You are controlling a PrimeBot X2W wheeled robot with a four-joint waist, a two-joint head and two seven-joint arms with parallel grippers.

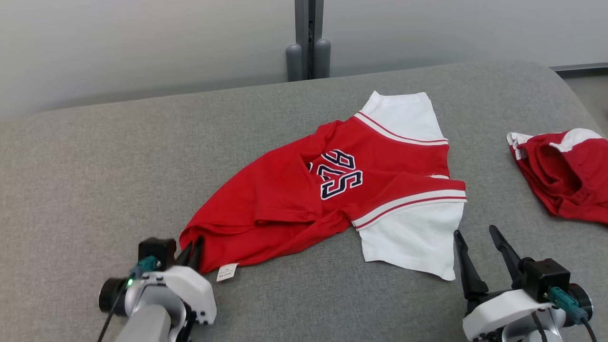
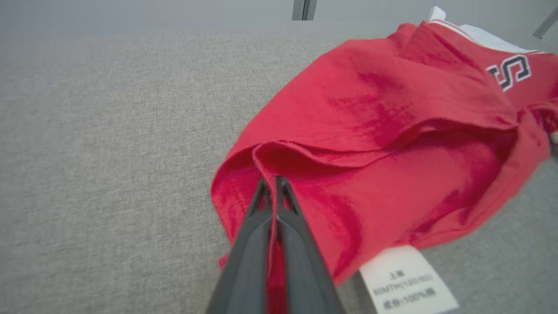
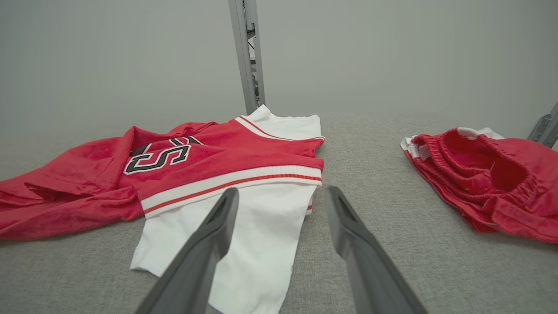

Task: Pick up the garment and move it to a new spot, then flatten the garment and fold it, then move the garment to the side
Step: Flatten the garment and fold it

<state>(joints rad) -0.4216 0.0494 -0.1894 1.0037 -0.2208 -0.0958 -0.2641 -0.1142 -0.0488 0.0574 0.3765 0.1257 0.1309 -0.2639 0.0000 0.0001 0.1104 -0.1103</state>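
At the garment's lower left corner, the left gripper (image 1: 194, 248) (image 2: 273, 183) is seen with its two dark fingers pressed together, and red hem cloth is pinched between them; how many layers are caught cannot be told, since the fold hides the tips. A small white care label (image 1: 227, 271) (image 2: 406, 279) lies just right of that gripper, at the garment's near edge. The garment (image 1: 285, 199) (image 2: 392, 109) (image 3: 209, 161) itself is spread loosely and creased on the grey padded surface (image 1: 95, 190), with its red body drawn out toward the left, the dark white-outlined lettering near its middle, and two white sleeves with striped trim at its right end, one far and one near. Behind the garment a grey metal post (image 1: 308, 38) is set against the wall. Just right of the garment's near white sleeve, the right gripper (image 1: 475, 232) (image 3: 282, 194) is held with its fingers spread wide and nothing between them. Well to the garment's right, a second red piece of clothing (image 1: 565, 175) (image 3: 479, 174) is heaped.
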